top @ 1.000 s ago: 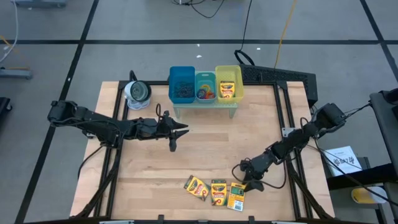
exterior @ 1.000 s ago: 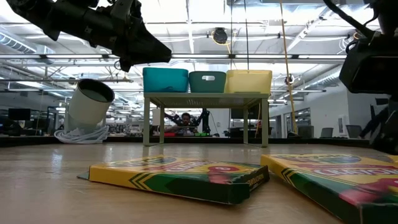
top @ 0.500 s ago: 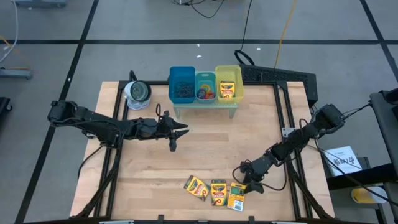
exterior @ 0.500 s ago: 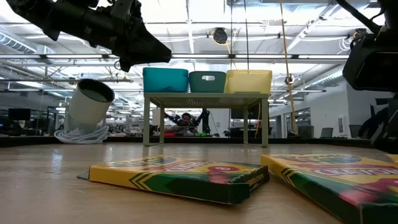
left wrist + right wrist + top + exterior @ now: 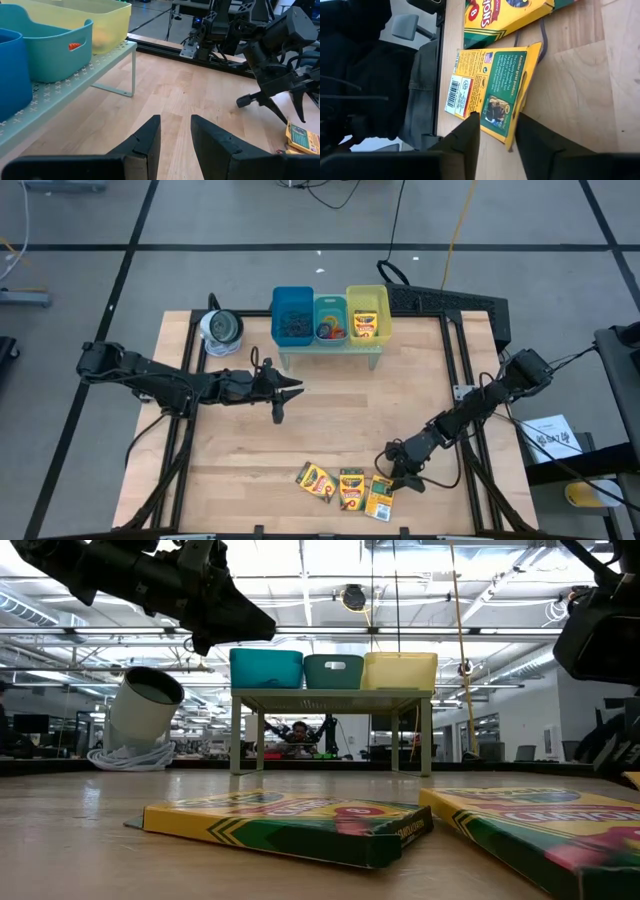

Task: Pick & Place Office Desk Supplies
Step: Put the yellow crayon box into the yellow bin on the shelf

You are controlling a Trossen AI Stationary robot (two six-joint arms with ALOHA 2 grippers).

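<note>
Now right gripper (image 5: 496, 131) (parted) over crayon box (image 5: 492, 95)

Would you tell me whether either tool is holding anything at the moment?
Nothing is held: the right tool stands open over a crayon box, and the left tool is open and empty.

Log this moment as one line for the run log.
right gripper: open, above rightmost crayon box | left gripper: open, waiting mid-table | one crayon box in yellow bin | three on table
</note>
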